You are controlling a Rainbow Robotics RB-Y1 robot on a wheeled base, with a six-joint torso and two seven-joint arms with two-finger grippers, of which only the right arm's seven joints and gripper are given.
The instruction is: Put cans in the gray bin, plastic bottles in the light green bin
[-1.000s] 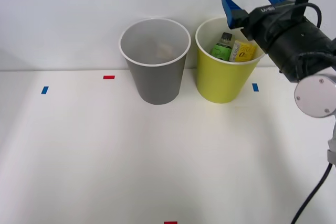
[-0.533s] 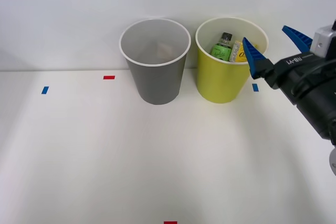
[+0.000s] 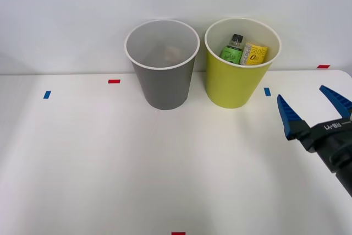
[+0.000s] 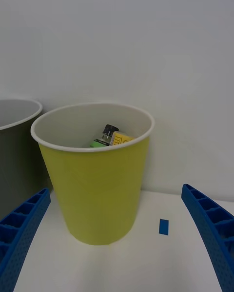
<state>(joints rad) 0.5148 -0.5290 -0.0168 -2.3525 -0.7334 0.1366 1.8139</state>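
- I count two bins: one gray bin [image 3: 162,64], one green bin [image 3: 239,78].
- Two bottles [image 3: 233,49] in the green one.
- Tape marks on the desk [image 3: 110,158]: three red [image 3: 114,81], two blue [image 3: 47,94].

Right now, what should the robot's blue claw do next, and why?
Probably pull back and rest. The right gripper is open and holds nothing, both plastic bottles sit inside the light green bin, and no cans or bottles lie on the table.

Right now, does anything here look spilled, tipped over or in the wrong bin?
Nothing stands out. Both the gray bin and the light green bin stand upright side by side on the table. The two plastic bottles lean inside the light green bin, where they belong. The right gripper is open and holds nothing.
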